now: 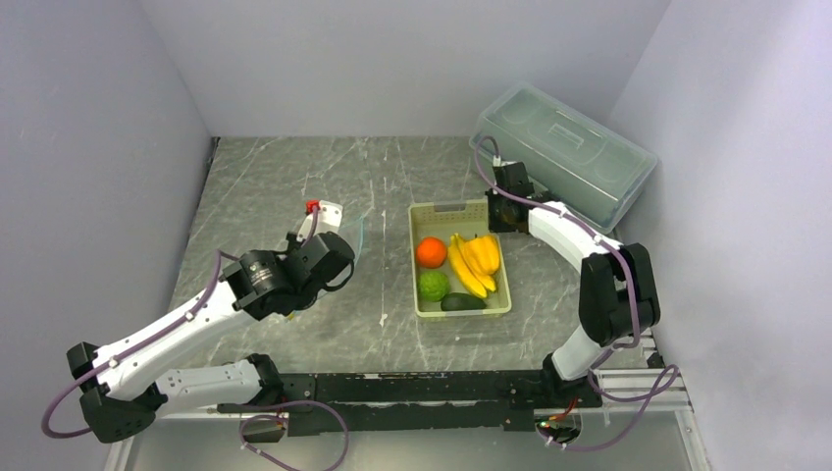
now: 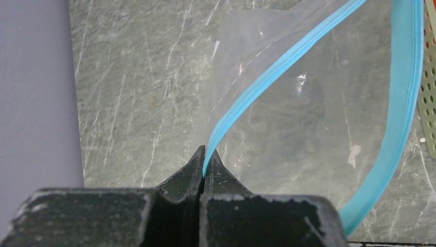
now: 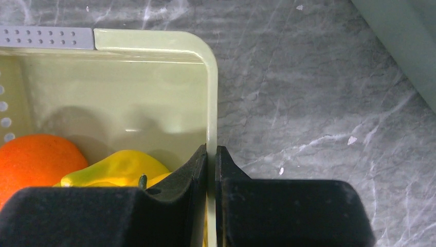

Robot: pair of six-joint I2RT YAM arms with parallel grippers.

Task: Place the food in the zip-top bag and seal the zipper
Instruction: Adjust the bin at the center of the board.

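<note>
The clear zip-top bag (image 2: 288, 103) is held up over the table left of the basket, mouth open. My left gripper (image 2: 204, 154) is shut on its light blue zipper (image 2: 267, 77), which loops round to the right; in the top view this gripper (image 1: 334, 235) is by the faint blue strip (image 1: 360, 234). The food lies in the pale green basket (image 1: 461, 210): orange ball (image 1: 431, 252), bumpy green fruit (image 1: 434, 286), avocado (image 1: 461, 302), bananas (image 1: 465, 273), pepper (image 1: 483, 251). My right gripper (image 1: 505, 211) is shut on the basket's right wall (image 3: 211, 103), beside the pepper (image 3: 118, 167) and the orange ball (image 3: 36, 159).
A large translucent lidded box (image 1: 564, 152) stands at the back right, close behind my right arm; its edge shows in the right wrist view (image 3: 406, 41). Grey walls enclose the table on the left, back and right. The basket's perforated side (image 2: 429, 98) is just right of the bag.
</note>
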